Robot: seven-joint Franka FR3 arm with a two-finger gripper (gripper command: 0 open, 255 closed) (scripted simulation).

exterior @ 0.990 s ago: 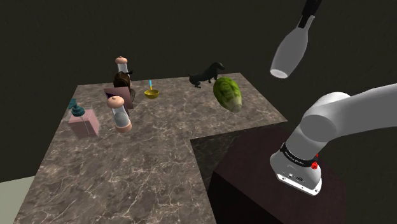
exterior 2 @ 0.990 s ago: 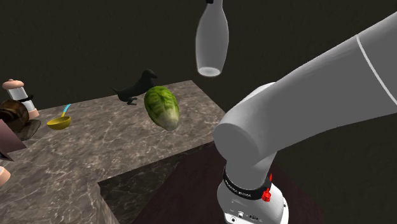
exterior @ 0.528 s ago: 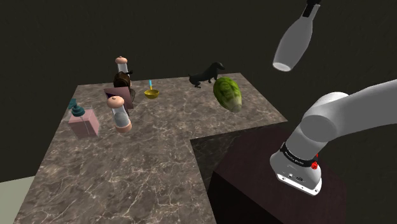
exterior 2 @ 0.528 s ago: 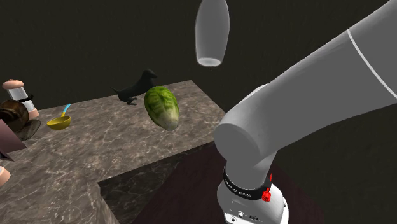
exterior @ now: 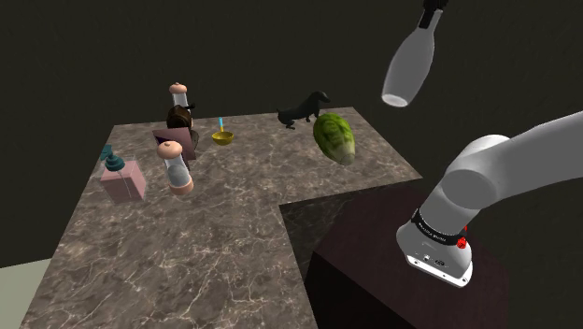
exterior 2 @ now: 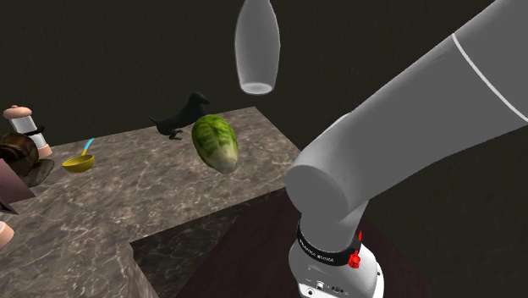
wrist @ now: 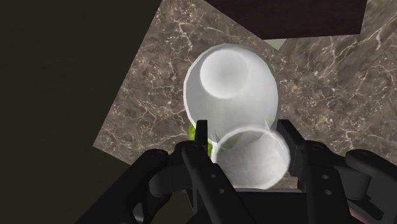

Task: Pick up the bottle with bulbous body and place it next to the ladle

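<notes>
The black two-finger gripper (wrist: 243,132) pinches the neck of a pale grey, bulbous bottle (exterior: 408,64), hanging high over the marble-patterned table (exterior: 234,224), well apart from the yellow-bowled ladle (exterior: 222,136). The second exterior view's top edge cuts off the bottle's neck.

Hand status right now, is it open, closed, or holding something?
Hand: closed, holding the white bottle by its neck, up in the air.

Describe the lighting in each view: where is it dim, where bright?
Shoulder view: dim, the table softly lit, the bottle pale against the dark. Second exterior view: equally dim, the arm brightest. Wrist view: the bottle glows nearly plain white; the tool is flat black.
</notes>
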